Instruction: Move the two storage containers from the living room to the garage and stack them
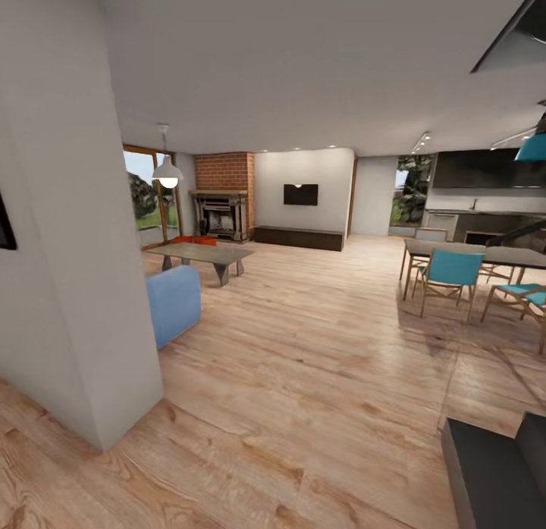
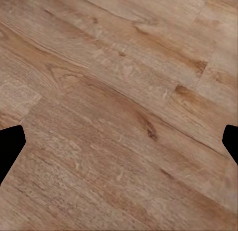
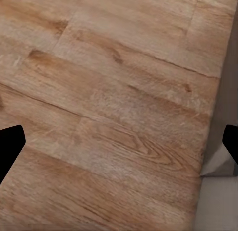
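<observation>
I look across the living room [image 1: 303, 324] with its light wood planks. Far back on the left, a rust-red shape [image 1: 193, 239] lies low between the grey coffee table [image 1: 201, 254] and the dark fireplace [image 1: 221, 214]; it looks like the storage containers, too small to tell apart. The garage and its concrete floor are out of view. My left gripper [image 2: 119, 146] is open over bare wood planks, nothing between its black fingertips [image 2: 11, 146]. My right gripper [image 3: 119, 146] is open too, above planks beside a pale wall base [image 3: 223, 201].
A white wall corner [image 1: 76, 286] juts in close at the left, with a blue cushion seat [image 1: 173, 302] just behind it. A dining table [image 1: 470, 252] with teal chairs [image 1: 451, 275] stands at the right. A dark block [image 1: 493, 468] sits at the near right.
</observation>
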Controlling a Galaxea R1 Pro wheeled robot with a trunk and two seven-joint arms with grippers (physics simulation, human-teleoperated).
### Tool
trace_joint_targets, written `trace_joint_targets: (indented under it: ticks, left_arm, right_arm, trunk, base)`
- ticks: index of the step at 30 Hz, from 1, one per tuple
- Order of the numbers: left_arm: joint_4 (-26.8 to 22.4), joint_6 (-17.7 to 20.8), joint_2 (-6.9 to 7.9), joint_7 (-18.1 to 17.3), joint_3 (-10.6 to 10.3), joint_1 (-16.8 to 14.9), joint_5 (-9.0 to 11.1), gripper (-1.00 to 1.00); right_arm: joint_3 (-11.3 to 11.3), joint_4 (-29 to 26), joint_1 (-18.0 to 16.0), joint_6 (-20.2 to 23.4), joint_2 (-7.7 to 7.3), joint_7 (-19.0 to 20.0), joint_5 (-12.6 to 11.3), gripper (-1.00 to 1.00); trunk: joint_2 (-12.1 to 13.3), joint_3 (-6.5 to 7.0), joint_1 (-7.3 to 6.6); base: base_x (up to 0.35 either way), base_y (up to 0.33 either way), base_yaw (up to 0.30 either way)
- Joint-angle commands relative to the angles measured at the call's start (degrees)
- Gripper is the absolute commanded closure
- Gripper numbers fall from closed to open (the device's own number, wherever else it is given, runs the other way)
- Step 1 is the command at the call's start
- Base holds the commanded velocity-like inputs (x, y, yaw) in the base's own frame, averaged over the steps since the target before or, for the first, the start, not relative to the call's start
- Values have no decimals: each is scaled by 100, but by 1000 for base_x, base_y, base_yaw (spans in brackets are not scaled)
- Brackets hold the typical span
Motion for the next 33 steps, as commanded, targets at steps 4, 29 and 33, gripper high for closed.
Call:
trace_joint_targets:
  ticks: [4,29,33]
  left_arm:
    - [24,-36,-3,-19,-34,-11,53,-100]
    - [23,-45,4,-27,-34,-11,48,-100]
    - [23,-38,-1,-26,-34,-11,45,-100]
  right_arm:
    - [43,270,2,-7,-7,-43,-45,-100]
    - [50,1168,2,-2,-7,-45,-42,-100]
    - [50,1169,2,-3,-7,-45,-37,-100]
  trunk:
    - [-4,-6,4]
    - [-4,-6,4]
    - [-4,-6,4]
  base:
    - [325,0,0]
    - [324,0,0]
    - [325,0,0]
